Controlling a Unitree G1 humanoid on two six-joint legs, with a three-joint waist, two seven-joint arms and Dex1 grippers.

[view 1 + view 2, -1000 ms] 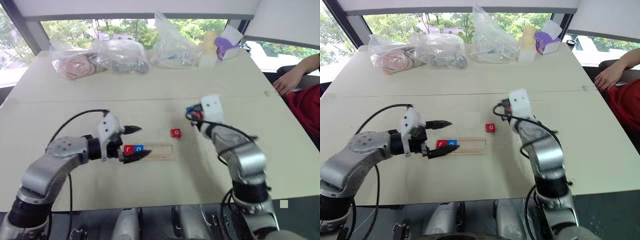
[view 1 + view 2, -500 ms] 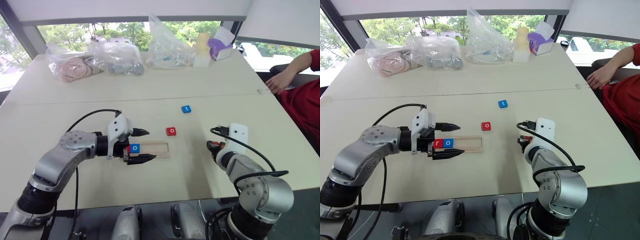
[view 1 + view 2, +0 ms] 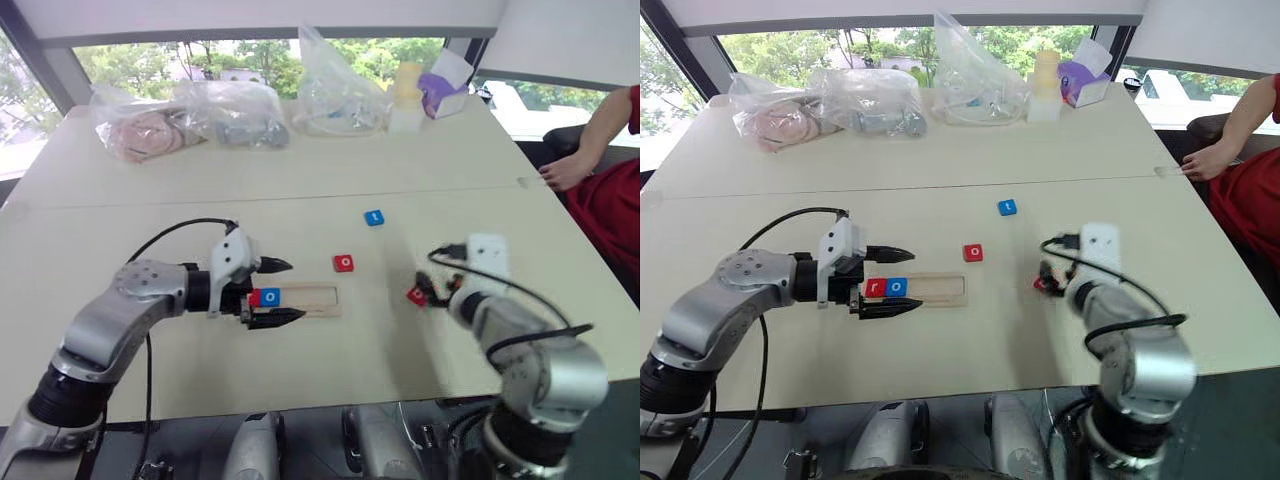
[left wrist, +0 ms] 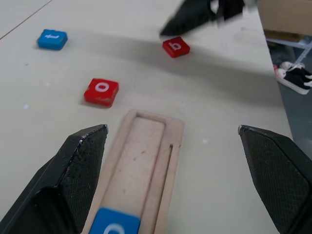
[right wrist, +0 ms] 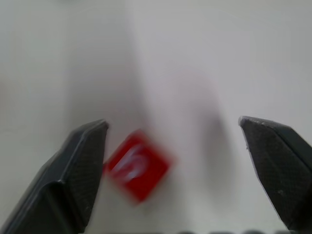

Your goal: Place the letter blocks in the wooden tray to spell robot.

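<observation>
The wooden tray (image 3: 318, 299) lies mid-table with a red r block (image 3: 875, 288) and a blue o block (image 3: 271, 296) at its left end. My left gripper (image 3: 287, 291) hovers open over that end, a finger on either side of the tray. A red o block (image 3: 344, 263) lies just beyond the tray's right end, and a blue t block (image 3: 374, 217) further back. The red b block (image 3: 417, 296) lies on the table to the right, just in front of my open right gripper (image 5: 171, 126), closer to one finger (image 5: 80, 165).
Clear plastic bags (image 3: 240, 110) with items, a pale bottle (image 3: 407, 95) and a purple box (image 3: 443, 85) line the table's far edge. A person's hand (image 3: 565, 170) rests at the far right edge. A seam (image 3: 150, 203) crosses the tabletop.
My right arm drew back to the right with the red b block, then its fingers opened and let the block go onto the table. The left gripper stayed by the tray.
</observation>
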